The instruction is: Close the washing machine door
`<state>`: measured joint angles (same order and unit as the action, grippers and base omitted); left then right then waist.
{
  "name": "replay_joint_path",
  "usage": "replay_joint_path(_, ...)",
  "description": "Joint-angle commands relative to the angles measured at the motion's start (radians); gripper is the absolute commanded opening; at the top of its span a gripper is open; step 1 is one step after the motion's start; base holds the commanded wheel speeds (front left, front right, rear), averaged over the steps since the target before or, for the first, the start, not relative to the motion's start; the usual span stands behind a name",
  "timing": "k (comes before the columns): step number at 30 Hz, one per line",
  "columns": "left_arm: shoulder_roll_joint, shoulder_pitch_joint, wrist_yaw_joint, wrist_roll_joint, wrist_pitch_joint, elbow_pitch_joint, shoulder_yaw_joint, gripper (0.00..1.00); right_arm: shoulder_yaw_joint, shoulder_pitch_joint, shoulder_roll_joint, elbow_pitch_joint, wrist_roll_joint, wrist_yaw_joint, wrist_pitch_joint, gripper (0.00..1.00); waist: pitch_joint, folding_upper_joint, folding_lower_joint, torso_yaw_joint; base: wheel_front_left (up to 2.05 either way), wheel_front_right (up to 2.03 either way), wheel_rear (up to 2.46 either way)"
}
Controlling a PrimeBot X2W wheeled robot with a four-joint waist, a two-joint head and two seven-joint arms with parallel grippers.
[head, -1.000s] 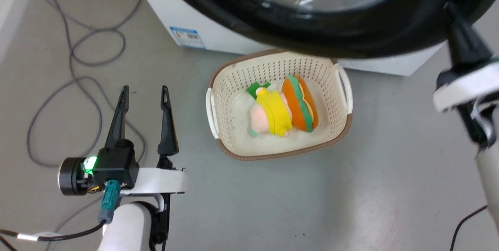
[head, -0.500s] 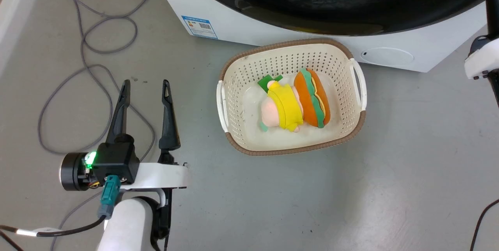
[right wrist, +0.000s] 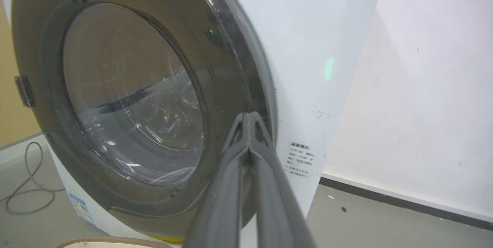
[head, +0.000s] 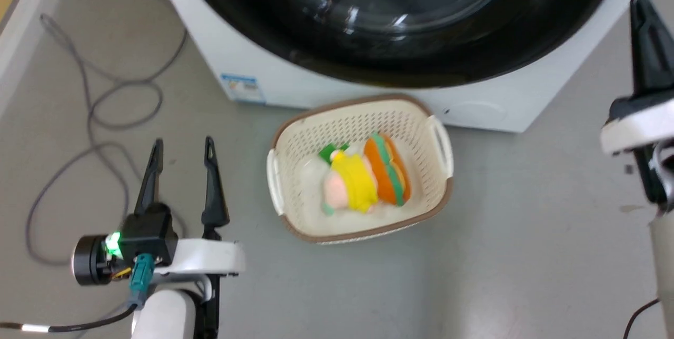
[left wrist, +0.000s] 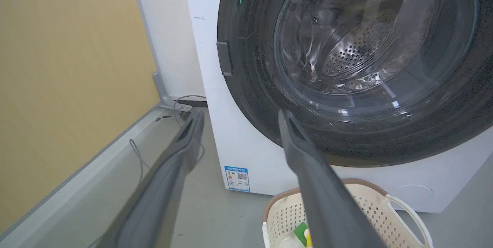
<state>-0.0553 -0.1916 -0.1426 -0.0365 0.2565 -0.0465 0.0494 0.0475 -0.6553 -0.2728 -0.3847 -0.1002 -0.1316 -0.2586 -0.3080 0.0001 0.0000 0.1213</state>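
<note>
The washing machine (head: pixel 210 49) is a white box at the top of the head view. Its door (head: pixel 368 65), with a glossy black rim and a clear glass bowl, lies flat against the white front. The left wrist view shows the door (left wrist: pixel 250 86) flush, with the steel drum behind the glass. My left gripper (head: pixel 182 140) is open and empty over the floor, left of the basket. My right gripper (head: pixel 640 5) is at the right edge, beside the machine's corner. In the right wrist view its fingers (right wrist: pixel 248 119) are shut together on nothing, close to the door's (right wrist: pixel 127 98) right rim.
A cream perforated basket (head: pixel 363 235) holding soft toys (head: pixel 363 178) stands on the grey floor just in front of the machine. Grey cable (head: pixel 105 91) loops on the floor at the left. A blue label (head: pixel 242 88) marks the machine's lower left. A yellow wall (left wrist: pixel 69 67) lies left.
The door has swung from hanging out over the basket to lying flush on the machine's front. The head camera has shifted. My right gripper stands off the rim it was touching.
</note>
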Motion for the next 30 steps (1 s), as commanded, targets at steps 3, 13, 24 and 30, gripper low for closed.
replay_joint_path(3, -0.008, 0.031, 0.002, 0.011, 0.005, -0.007, -0.010, 1.00, 0.014, 0.072, 0.033, 0.082, 0.029, 0.001, -0.003, 0.00, 0.073, -0.0001, 0.0000, -0.067, 0.00, 0.00, 0.00)
replay_joint_path(13, -0.011, 0.111, 0.001, 0.011, 0.005, -0.025, -0.030, 1.00, 0.051, 0.280, 0.155, 0.214, 0.074, 0.001, -0.003, 0.00, 0.192, -0.0001, 0.0000, -0.147, 0.00, 0.00, 0.00)
replay_joint_path(24, -0.009, 0.196, 0.000, 0.011, 0.005, -0.029, -0.042, 1.00, 0.051, 0.479, 0.214, 0.237, 0.049, 0.001, -0.003, 1.00, 0.287, -0.0001, 0.0000, -0.179, 0.00, 0.00, 0.00)
replay_joint_path(30, -0.008, 0.228, 0.006, 0.008, 0.005, -0.027, -0.042, 1.00, 0.060, 0.588, 0.222, 0.271, 0.060, 0.001, -0.003, 1.00, 0.307, -0.0001, 0.0000, -0.186, 0.00, 0.00, 0.00)
